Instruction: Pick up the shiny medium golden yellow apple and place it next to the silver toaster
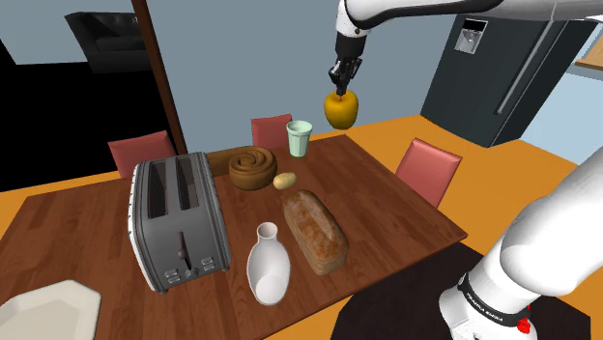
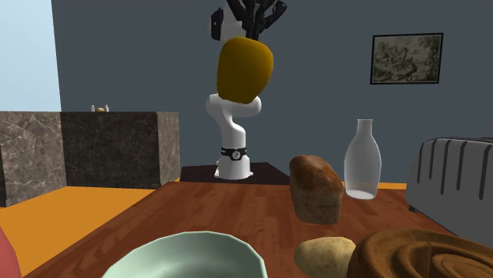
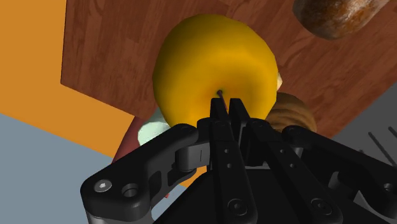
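Table [image 1: 406, 208] of reddish-brown wood, crowded. Nearest in the shoulder view: a white bottle-shaped vase [image 1: 268, 266] upright near the front edge, a flat white board-like thing [image 1: 43, 309] at the table's lower-left corner, the arm's dark stand [image 1: 406, 309] at lower right. Just left of the vase is the grey two-slot toaster [image 1: 179, 222], slots facing up, and just right of the vase a brown bread loaf [image 1: 314, 230] lies lengthwise. Behind the loaf is a small potato [image 1: 284, 181], and beside it a brown coiled, spiral-shaped piece [image 1: 250, 166]; can't tell what it is. Farther back, a pale green cup [image 1: 300, 138] stands upright near the far edge. Three red chairs are around the table, one [image 1: 428, 169] on the right side and two at the far side. A dark fridge [image 1: 502, 68] is at the far right, and a black area shows past the wall at upper left. Golden yellow apple [image 1: 341, 109] is in the air, well above the table, above and right of the cup, well apart from the toaster. The cup, coil and potato sit between the two. Gripper [image 1: 341, 79] points down directly over the apple. In the wrist view its fingers are almost together, pinched at the stem dimple on top of the fruit, and the apple hangs from them touching nothing else.
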Robot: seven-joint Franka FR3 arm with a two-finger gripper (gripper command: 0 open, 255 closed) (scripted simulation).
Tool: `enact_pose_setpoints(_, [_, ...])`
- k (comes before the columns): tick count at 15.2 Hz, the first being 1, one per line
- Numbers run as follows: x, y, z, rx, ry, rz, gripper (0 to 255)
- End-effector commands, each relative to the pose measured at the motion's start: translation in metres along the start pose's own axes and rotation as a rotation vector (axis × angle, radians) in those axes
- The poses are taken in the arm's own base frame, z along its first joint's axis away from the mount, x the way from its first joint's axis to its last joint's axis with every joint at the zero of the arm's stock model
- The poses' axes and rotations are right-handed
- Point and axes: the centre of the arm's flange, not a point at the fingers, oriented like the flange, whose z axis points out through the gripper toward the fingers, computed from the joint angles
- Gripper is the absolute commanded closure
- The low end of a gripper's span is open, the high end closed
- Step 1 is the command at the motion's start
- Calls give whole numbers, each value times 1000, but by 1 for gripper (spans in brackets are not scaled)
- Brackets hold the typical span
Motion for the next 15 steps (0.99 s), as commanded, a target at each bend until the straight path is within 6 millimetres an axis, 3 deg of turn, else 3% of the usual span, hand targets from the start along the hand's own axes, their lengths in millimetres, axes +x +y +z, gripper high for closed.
enact_pose_setpoints(1, [11, -19, -4, 0, 0, 0, 255])
enact_pose_setpoints(15, [92, -184, -21, 0, 0, 0, 255])
